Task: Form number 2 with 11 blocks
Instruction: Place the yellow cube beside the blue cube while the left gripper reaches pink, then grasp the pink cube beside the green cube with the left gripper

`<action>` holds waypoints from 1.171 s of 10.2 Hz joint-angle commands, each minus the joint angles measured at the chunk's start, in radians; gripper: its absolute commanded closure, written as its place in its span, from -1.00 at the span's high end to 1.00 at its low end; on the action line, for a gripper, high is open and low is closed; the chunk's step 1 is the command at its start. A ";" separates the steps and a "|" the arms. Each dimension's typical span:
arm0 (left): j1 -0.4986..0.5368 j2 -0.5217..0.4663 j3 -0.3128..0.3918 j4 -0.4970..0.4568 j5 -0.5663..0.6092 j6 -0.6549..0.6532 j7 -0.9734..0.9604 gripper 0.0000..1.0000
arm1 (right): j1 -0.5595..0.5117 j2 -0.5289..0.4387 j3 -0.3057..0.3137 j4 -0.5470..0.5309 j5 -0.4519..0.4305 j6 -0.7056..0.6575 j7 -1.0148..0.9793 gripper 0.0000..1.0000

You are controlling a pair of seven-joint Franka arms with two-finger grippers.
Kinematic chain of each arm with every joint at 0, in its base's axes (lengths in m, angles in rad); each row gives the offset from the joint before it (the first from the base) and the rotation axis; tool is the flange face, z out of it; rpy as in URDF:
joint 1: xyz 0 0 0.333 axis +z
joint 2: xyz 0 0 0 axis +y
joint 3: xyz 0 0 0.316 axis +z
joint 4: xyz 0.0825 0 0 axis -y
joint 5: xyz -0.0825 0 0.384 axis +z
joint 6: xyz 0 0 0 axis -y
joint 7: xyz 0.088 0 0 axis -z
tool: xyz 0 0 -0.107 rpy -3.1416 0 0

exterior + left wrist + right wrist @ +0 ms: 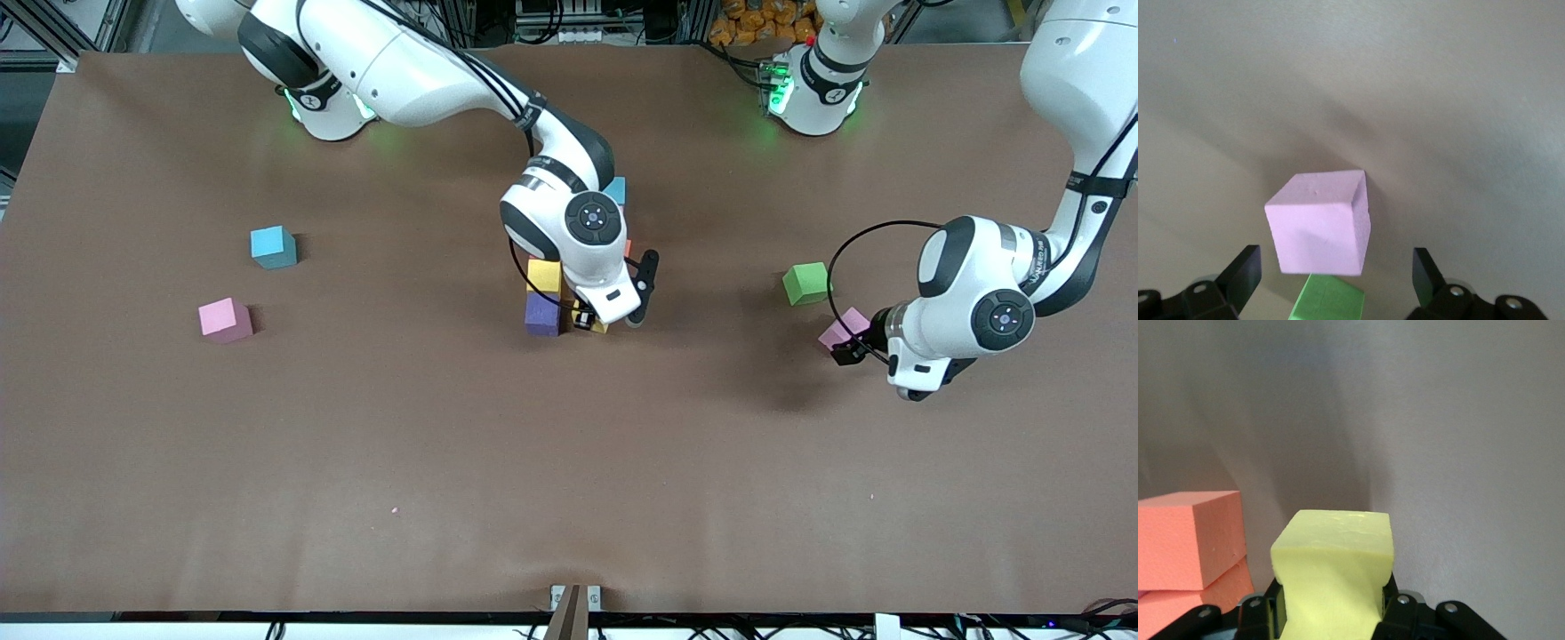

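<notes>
In the middle of the table stands a cluster of blocks: a yellow block (544,274), a purple block (542,314) nearer the camera, and a light blue block (615,189) farther off. My right gripper (589,318) is low beside the purple block, shut on a yellow block (1335,567). Orange blocks (1191,540) lie close beside it. My left gripper (849,351) hangs open over a pink block (845,327), its fingers (1245,270) apart on either side of that pink block (1319,227). Most of the cluster is hidden under the right hand.
A green cube (805,283) sits just beside the pink block, a little farther from the camera, and also shows as the green cube (1328,300) in the left wrist view. Toward the right arm's end lie a loose light blue block (273,246) and a pink block (224,319).
</notes>
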 commanded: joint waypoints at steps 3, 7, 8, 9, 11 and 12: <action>0.079 -0.024 -0.012 -0.087 -0.002 0.071 -0.048 1.00 | 0.054 0.038 -0.040 0.039 -0.035 -0.027 -0.153 -0.41; 0.088 -0.030 -0.012 -0.120 0.000 0.109 -0.048 1.00 | 0.065 0.045 -0.040 0.034 -0.083 -0.095 -0.158 -0.41; 0.088 -0.029 -0.012 -0.120 0.000 0.111 -0.048 1.00 | 0.059 0.045 -0.040 0.034 -0.082 -0.095 -0.162 -0.41; 0.088 -0.023 -0.012 -0.121 0.000 0.130 -0.048 1.00 | 0.042 0.045 -0.040 0.034 -0.076 -0.093 -0.163 -0.41; 0.088 -0.006 -0.012 -0.121 0.003 0.140 -0.048 1.00 | 0.031 0.045 -0.039 0.034 -0.069 -0.089 -0.161 -0.41; 0.089 0.002 -0.012 -0.121 0.003 0.144 -0.048 1.00 | 0.031 0.045 -0.040 0.034 -0.068 -0.086 -0.159 -0.41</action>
